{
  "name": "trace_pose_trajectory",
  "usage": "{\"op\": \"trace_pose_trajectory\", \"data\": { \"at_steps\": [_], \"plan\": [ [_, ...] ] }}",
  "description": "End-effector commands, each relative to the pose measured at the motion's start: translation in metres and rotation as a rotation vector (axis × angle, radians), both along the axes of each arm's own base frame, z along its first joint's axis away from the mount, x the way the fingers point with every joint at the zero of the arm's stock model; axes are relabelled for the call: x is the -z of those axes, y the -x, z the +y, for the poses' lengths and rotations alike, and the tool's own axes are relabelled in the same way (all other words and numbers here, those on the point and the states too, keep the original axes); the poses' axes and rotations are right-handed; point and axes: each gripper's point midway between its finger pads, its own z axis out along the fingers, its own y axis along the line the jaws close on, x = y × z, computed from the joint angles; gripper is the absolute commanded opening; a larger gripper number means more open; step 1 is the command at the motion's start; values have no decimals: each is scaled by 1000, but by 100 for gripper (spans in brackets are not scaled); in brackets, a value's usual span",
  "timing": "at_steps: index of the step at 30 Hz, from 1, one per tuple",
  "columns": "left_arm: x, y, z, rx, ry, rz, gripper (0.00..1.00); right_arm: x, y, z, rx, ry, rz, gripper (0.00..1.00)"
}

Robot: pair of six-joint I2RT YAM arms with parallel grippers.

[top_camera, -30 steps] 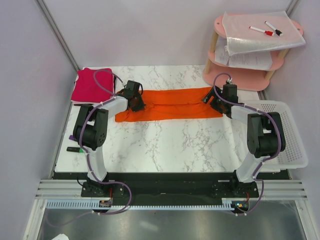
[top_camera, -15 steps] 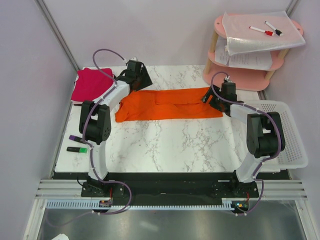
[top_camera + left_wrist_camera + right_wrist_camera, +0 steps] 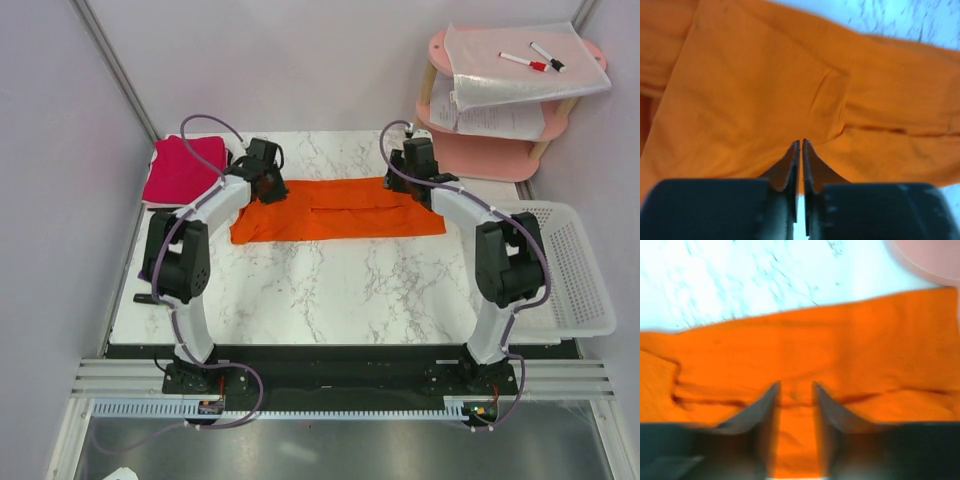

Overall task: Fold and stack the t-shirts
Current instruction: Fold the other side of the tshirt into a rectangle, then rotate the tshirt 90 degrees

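I read the left end effector [image 3: 799, 145] as nearly closed above the orange t-shirt's [image 3: 340, 210] left part; I cannot tell whether it grips. The right end effector [image 3: 794, 390] stands open over the far-right edge. The pink t-shirt [image 3: 180, 170] lies at the tabletop's [image 3: 330, 290] far left.

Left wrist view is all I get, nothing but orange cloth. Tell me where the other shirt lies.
Observer: The magenta t-shirt lies folded at the far left corner of the table, just left of the orange t-shirt.
Operator: Now report the right gripper.
Observer: The right gripper is open, its fingers apart over the far right end of the orange t-shirt.
Operator: Name what stands on the right side.
Observer: A white basket sits at the table's right edge.
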Motion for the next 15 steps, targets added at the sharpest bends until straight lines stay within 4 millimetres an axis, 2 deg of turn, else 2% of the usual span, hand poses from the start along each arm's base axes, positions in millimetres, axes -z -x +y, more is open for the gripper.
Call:
{"op": "trace_pose_trajectory", "data": {
  "at_steps": [1,2,3,5,6,9,15],
  "plan": [
    [-22,36,12,1,2,-32,2,21,-21,8,-1,117,56,0],
    [-21,42,14,-3,2,-27,2,26,-26,9,2,126,69,0],
    [-9,55,19,-11,-7,1,2,34,-36,11,5,135,79,0],
    [0,66,24,-21,-20,26,2,50,-45,8,21,170,118,0],
    [10,75,28,-28,-32,52,2,56,-46,8,18,185,131,0],
    [21,88,34,-40,-48,80,2,69,-50,4,37,220,159,0],
    [35,97,43,-47,-96,121,2,85,-50,-11,80,293,187,0]
  ]
}}
